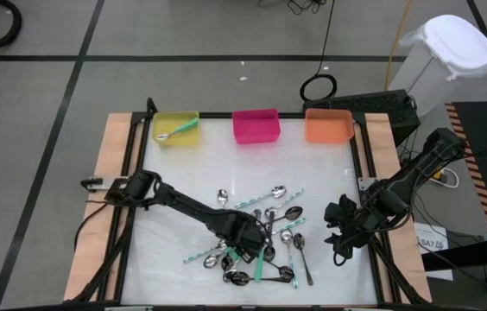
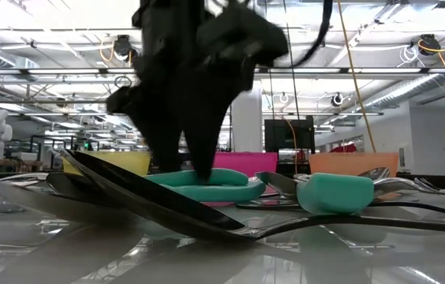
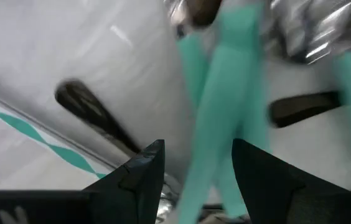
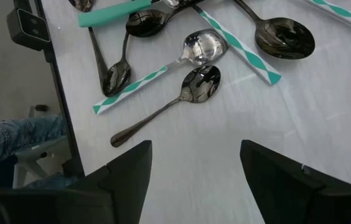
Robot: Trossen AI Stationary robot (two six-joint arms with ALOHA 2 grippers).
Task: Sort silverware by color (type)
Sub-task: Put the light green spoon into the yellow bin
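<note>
Dark spoons (image 2: 151, 201) lie nearest in the low view, long axes fanning across; behind, left gripper (image 2: 195, 170) descends onto a teal handle (image 2: 207, 188).

Left wrist view: fingers (image 3: 141, 174) spread, straddling that teal handle (image 3: 225, 93), which runs lengthwise between them.

High view: silverware pile (image 1: 265, 242) sits front-centre; one teal spoon (image 1: 179, 131) lies in the yellow bin (image 1: 176, 117). Right gripper (image 1: 340, 233) waits beside the pile, jaws spread, empty.

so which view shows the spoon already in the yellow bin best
The high view: the teal-handled spoon lies slantwise in the yellow bin, fully visible from above. The low view shows only the bin's front wall, not the spoon. Neither wrist view shows that bin.
</note>
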